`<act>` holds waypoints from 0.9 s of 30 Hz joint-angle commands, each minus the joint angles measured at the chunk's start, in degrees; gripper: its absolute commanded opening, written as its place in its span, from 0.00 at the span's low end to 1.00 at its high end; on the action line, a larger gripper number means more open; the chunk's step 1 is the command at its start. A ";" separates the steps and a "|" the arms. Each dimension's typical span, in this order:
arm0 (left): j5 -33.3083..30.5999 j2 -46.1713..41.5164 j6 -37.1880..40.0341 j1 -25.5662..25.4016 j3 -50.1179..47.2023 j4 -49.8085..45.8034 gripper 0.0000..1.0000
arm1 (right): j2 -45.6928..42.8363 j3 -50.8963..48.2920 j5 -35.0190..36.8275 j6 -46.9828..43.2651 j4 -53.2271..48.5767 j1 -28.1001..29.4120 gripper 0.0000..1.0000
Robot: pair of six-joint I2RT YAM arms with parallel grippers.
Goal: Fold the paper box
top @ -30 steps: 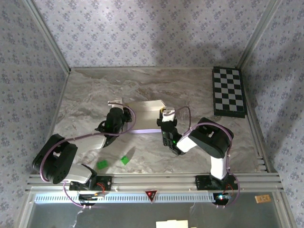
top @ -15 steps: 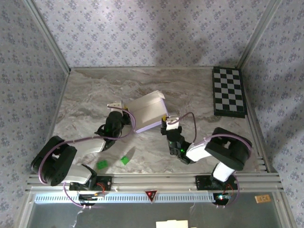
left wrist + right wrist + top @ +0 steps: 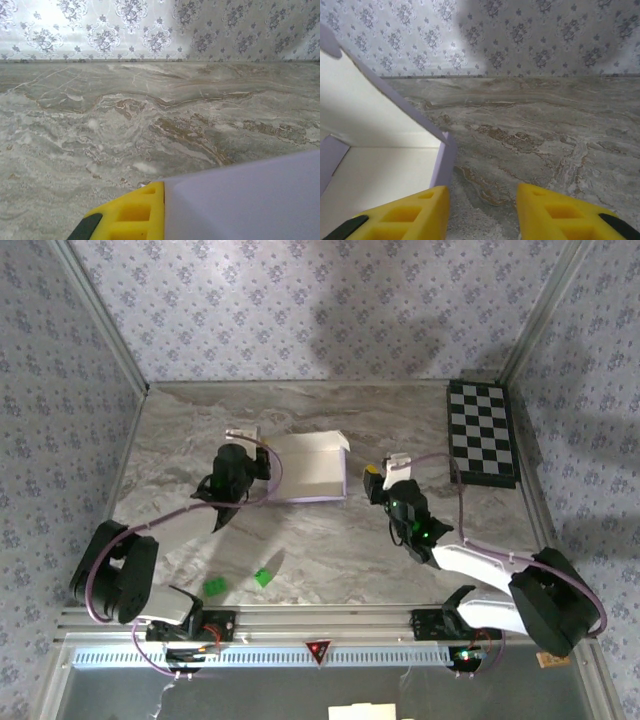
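Fold is partway done. Paper box (image 3: 308, 468) lies mid-table (image 3: 330, 550), nearer the far edge, walls partly up. Left gripper (image 3: 262, 465) pinches its left edge. Right gripper (image 3: 482, 210) stands parted and empty, just beside the right wall. Next, probably: go to the raised lid's side flap and grasp it.

L arm (image 3: 232, 472) & R arm (image 3: 480, 562): black joints, white-silver links, lilac cables (image 3: 180, 516) alongside; green LEDs (image 3: 413, 533) on R wrist. Fingers (image 3: 400, 215) yellow w/ rectangular cut-outs, black parts farther back. Bases (image 3: 450, 625) on alu rail (image 3: 330, 620), table's near edge

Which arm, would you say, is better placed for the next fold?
Probably right: the right gripper is open and free beside the paper box; the left gripper is shut on its edge.
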 commanded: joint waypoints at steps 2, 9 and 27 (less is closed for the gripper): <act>8.60 1.05 1.15 0.73 3.35 -3.66 0.12 | -0.63 5.50 -13.77 -2.84 -10.36 -4.85 0.41; 9.52 -1.90 0.50 1.42 4.03 -8.28 0.32 | 1.33 9.93 -22.42 -6.15 -12.37 -8.09 0.42; 12.82 1.16 -0.98 3.44 21.14 -35.82 0.38 | 16.04 34.62 -47.53 -18.47 -34.18 -18.88 0.50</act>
